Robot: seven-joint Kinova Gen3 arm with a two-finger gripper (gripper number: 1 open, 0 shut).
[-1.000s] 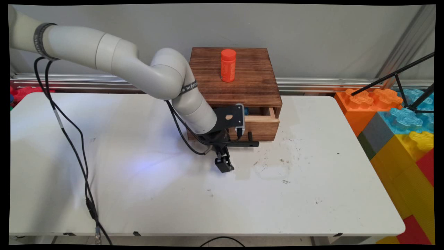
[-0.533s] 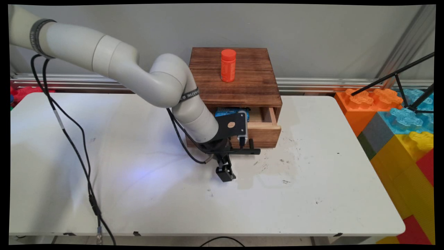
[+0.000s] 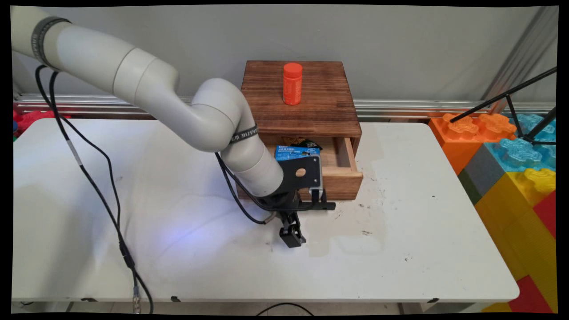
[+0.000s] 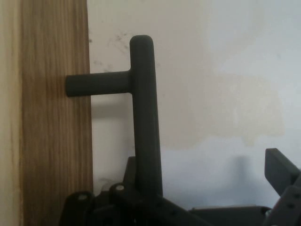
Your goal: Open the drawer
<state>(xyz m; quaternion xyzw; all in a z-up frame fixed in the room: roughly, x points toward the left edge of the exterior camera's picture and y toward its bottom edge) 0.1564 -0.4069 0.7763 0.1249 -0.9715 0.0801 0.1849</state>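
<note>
A dark wooden box [image 3: 306, 102] stands at the table's back with its light wooden drawer [image 3: 340, 171] pulled partly out. The drawer holds a blue packet [image 3: 295, 152] and a dark packet [image 3: 302, 142] behind it. My gripper [image 3: 298, 220] is low in front of the drawer and open, with the black T-shaped handle [image 3: 322, 205] between its fingers. In the hand view the handle bar [image 4: 145, 108] lies against the left finger [image 4: 130, 168], and the right finger [image 4: 281, 170] stands well clear of it. An orange bottle [image 3: 292, 83] stands upright on top of the box.
Large plastic building blocks in orange, blue, yellow and red [image 3: 511, 160] are stacked off the table's right edge, with a black tripod leg [image 3: 506, 95] above them. Black cables [image 3: 89, 164] hang from the arm over the table's left part. The white table [image 3: 400, 249] shows scuff marks.
The gripper has moved toward the table's near side with the handle, and the drawer has slid further out, uncovering the blue and dark packets.
</note>
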